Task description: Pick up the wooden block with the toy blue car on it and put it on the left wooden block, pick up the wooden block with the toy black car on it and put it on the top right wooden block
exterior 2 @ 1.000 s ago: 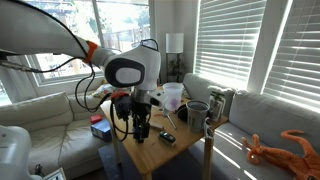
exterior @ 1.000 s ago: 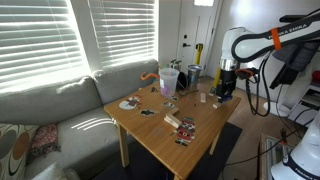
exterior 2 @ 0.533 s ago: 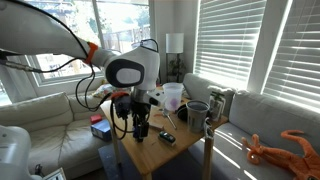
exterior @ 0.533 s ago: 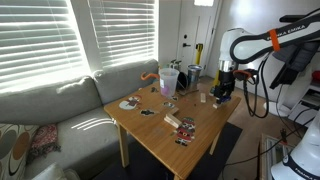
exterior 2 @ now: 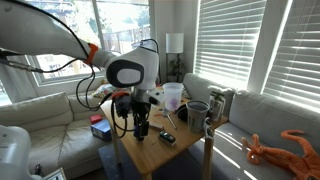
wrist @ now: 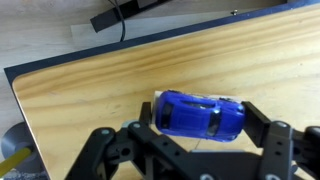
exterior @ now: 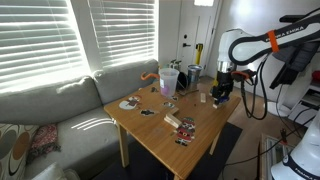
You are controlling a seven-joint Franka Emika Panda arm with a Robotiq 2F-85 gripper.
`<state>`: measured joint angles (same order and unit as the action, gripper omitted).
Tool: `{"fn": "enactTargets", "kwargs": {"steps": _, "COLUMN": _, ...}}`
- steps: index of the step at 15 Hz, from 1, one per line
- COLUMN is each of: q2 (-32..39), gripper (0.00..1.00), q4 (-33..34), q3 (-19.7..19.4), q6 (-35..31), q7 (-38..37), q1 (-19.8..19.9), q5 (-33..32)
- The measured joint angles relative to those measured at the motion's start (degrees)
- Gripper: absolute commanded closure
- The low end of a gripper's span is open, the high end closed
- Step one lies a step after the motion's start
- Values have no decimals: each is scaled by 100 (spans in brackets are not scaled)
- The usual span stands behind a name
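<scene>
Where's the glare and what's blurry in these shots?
In an exterior view the blinds blow out white and stripe the sofa with sun; in an exterior view bright windows backlight the arm; wrist view is evenly lit, the toy blue car sharp.

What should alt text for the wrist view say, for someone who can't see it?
A small bright-blue toy car is gripped between the dark fingers of the claw, over a light wooden tabletop whose dark edge meets pale flooring.

Your gripper (exterior 2: 140, 128) hangs over the wooden table (exterior 2: 185, 150), pointing down; a clear cup (exterior 2: 172, 95) and a dark cup (exterior 2: 197, 112) stand on the table near it.
</scene>
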<state>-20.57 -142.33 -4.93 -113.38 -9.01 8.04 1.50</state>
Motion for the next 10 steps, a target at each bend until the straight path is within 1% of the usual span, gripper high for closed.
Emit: {"fn": "enactTargets", "kwargs": {"steps": 10, "q2": 41, "gripper": 38, "q4": 7, "q3": 66, "q6": -90, "q7": -23, "q1": -5, "q5": -1}}
